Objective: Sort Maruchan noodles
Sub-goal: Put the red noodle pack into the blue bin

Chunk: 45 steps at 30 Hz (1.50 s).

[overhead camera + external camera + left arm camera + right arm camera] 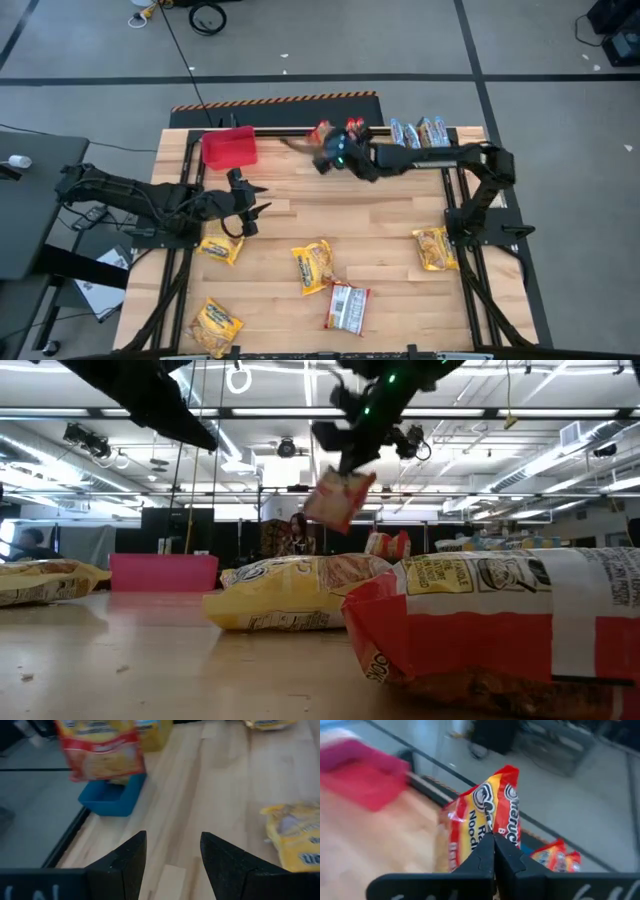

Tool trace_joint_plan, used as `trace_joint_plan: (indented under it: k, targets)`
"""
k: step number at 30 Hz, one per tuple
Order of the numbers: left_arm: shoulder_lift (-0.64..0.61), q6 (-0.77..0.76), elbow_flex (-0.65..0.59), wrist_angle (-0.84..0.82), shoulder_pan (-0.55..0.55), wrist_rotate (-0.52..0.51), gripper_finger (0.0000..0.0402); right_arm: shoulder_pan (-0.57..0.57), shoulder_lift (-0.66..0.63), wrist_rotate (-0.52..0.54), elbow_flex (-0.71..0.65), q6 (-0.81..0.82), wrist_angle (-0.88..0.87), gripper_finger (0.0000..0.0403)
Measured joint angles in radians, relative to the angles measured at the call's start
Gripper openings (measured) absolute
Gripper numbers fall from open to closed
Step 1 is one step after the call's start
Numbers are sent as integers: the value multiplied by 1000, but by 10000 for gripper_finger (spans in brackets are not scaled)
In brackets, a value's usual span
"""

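Note:
My right gripper (pixel 328 152) reaches over the table's far middle and is shut on a red noodle packet (pixel 340 497), which is in the air. More red packets (pixel 388 545) lie by the far edge, and pale blue ones (pixel 420 131) lie to their right. Yellow packets (pixel 313 266) (pixel 220 247) (pixel 435 248) (pixel 215 325) and one red packet (pixel 347 307) lie flat on the near half of the table. My left gripper (pixel 256 208) is open over bare wood at the left, just beyond a yellow packet and touching nothing. My right gripper pinches the red packet between its two shut fingers at one edge (pixel 491 829). The fingers come from above, slanting down. The packet hangs tilted below them (pixel 338 500), lifted clear of the table.
A red bin (pixel 230 147) stands at the far left of the table. The left wrist view shows a blue bin (pixel 110 798) at the table's edge with something yellow (pixel 152 734) behind it. Bare wood lies in the table's middle. People sit in the room beyond (pixel 298 532).

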Motion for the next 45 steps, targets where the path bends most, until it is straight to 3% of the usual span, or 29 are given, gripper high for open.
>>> trace_joint_plan:
  k: [5, 13, 20, 25, 31, 34, 40, 45]
  targets:
    - [0, -10, 0, -1, 5, 77, 189, -115, 108, -15, 66, 106, -52, 2]
    - [0, -43, 0, -19, 3, 143, 189, -227, 196, -136, 69, 278, -167, 2]
    - [0, -60, -1, -9, 16, 150, 189, -228, 178, -135, 70, 286, -185, 3]
    - [27, -65, -31, 178, 94, 156, 189, -228, 169, -136, 70, 270, -182, 3]
    - [142, -46, -36, 310, 250, 294, 189, -234, 165, -122, 70, 267, -194, 4]
    - [195, -38, -36, 347, 291, 312, 189, -234, 166, -85, 70, 275, -206, 8]
    - [239, -42, -36, 359, 290, 321, 189, -223, 167, -72, 70, 304, -225, 21]
    - [215, -111, -36, 362, 271, 406, 189, -176, 167, -3, 70, 310, -225, 23]
